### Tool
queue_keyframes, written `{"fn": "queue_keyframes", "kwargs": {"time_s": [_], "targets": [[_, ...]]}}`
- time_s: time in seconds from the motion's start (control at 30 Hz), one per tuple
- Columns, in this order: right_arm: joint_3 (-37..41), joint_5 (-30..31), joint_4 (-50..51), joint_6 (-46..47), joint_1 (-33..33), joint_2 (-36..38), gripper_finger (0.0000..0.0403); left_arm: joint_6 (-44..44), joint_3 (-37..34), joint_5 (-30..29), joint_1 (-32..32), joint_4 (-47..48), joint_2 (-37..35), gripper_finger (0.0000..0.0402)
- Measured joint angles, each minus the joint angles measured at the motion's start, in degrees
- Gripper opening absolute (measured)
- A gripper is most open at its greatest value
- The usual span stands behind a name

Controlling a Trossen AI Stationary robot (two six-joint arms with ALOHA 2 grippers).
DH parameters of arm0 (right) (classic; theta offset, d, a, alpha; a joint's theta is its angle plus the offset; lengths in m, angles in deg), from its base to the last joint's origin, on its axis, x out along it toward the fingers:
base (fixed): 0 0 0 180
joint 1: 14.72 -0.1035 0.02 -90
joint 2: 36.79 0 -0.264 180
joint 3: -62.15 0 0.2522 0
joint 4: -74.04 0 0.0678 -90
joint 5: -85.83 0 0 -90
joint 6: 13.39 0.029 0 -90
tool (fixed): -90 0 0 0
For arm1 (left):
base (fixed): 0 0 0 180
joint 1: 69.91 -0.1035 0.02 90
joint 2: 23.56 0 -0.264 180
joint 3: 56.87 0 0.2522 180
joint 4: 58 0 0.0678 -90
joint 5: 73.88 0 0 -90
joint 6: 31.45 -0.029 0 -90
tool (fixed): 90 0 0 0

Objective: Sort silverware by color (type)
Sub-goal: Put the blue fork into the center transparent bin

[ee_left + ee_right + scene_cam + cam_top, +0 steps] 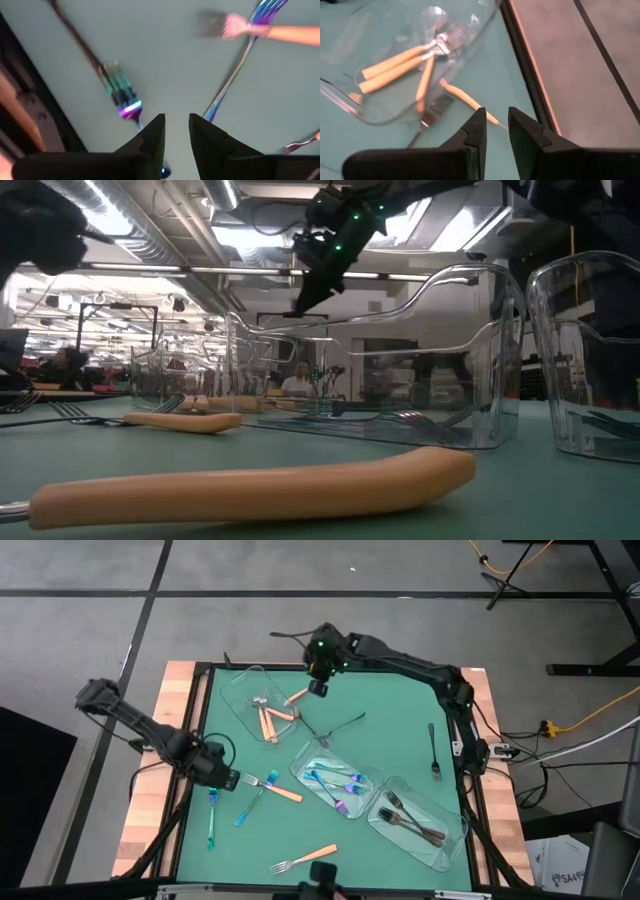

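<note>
I am running the two dark arms over the green counter (400,740), where three clear plastic rectangular trays are taking the sorted silverware. The far tray (240,690) is holding orange-handled forks with silver heads (395,67), the middle tray (300,772) the iridescent blue-purple pieces (335,785), and the near tray (440,845) the dark grey-black metal ones (412,820).

The right claw (494,127) is hovering at the far edge, just beside the orange tray, its fingers nearly pressed together with only a narrow slit between them and nothing pinched. Under it, one orange-handled piece (465,100) is lying outside the tray wall, close against it. To do this step well, I judge I should spread the fingers first, drop straight over the middle of the handle, and keep clear of the tray wall so it does not shift.

The left claw (176,132) is hanging low over the near-left counter, fingers likewise narrowly parted and empty, directly above an iridescent blue-purple fork (125,100) that is lying loose; a second one (235,70) is crossing an orange-handled fork (275,788) nearby. Separating those two could get fiddly.

Other strays waiting: an orange-handled fork (305,860) at the near edge, a dark fork (434,752) on the right, and another dark fork (335,728) mid-counter.
</note>
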Motion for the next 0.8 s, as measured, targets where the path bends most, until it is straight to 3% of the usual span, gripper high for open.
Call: {"fn": "queue_keyframes", "kwargs": {"time_s": [0.23,0.43,0.8], "targets": [[0.00,-0.02,3.19,0.00,2.61,0.95,0.0069,11.23,0.00,5.51,8.73,-3.58,6.68,0.0082],[0.02,-0.03,4.27,-0.41,2.86,0.95,0.0069,17.97,0.00,5.83,14.22,-8.78,13.24,0.0082],[0.02,-0.17,4.42,-1.14,2.81,0.95,0.0069,20.03,0.00,5.77,17.79,-11.24,23.75,0.0082]]}}
